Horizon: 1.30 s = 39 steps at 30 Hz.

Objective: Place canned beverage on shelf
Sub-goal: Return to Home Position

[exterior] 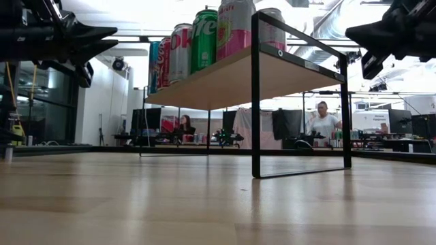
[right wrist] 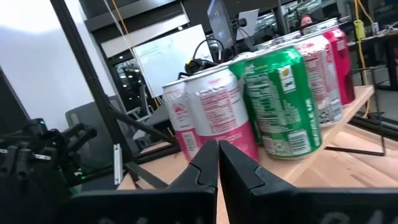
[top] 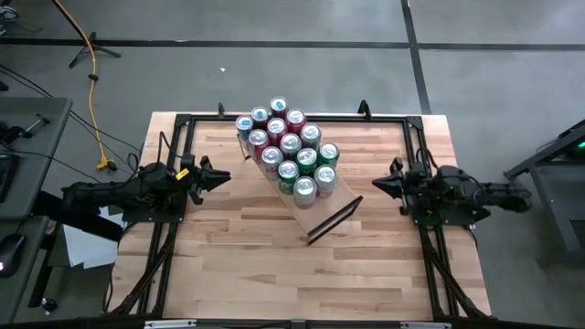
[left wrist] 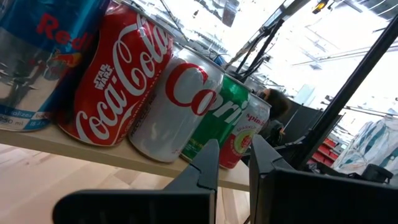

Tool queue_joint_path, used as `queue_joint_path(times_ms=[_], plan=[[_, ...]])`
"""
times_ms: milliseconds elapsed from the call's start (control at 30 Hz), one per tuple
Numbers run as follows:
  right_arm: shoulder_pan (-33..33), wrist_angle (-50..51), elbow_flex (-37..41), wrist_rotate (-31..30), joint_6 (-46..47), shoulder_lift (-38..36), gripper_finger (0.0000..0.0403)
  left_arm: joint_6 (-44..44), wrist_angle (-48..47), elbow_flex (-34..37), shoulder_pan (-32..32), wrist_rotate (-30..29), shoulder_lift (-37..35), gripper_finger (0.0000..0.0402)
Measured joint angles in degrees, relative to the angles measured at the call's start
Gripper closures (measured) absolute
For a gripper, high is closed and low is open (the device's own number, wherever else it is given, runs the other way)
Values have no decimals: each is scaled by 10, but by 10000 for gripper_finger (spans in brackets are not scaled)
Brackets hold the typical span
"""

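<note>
The shelf (top: 327,203), a pale-wood plank on a thin black frame, stands slantwise at the table's middle; it also shows in the low view (exterior: 235,78). Several cans (top: 291,151) stand upright on their bases in rows on its far-left part; the near-right end is bare. My left gripper (top: 222,175) hovers left of the shelf, slightly open and empty, facing the cans (left wrist: 155,99). My right gripper (top: 377,184) hovers right of the shelf, shut and empty, facing the pink and green cans (right wrist: 249,106). No can is held.
A black metal frame (top: 274,117) runs along the table's far edge and down both sides by the arm bases. The butcher-block tabletop (top: 274,265) spreads near of the shelf. People sit and stand in the room behind (exterior: 323,119).
</note>
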<state>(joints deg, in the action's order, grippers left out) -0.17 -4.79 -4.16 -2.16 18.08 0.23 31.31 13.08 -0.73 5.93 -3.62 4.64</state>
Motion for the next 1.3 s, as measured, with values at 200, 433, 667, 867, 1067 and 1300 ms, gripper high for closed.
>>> queue_joint_path(times_ms=[200, 433, 667, 867, 1067, 1300], plan=[[-56, 9, 0, 79, 5, 0, 403, 0, 0, 0, 0, 0, 0, 401], [-57, 45, 0, 53, 24, 0, 403, 0, 0, 0, 0, 0, 0, 401], [-57, 37, 36, 16, 10, 3, 403, 0, 0, 0, 0, 0, 0, 401], [-55, 38, 36, 9, -6, 20, 403, 0, 0, 0, 0, 0, 0, 401], [-55, 38, 36, 9, -2, 21, 403, 0, 0, 0, 0, 0, 0, 401], [-55, 38, 36, 9, -2, 21, 403, 0, 0, 0, 0, 0, 0, 401]])
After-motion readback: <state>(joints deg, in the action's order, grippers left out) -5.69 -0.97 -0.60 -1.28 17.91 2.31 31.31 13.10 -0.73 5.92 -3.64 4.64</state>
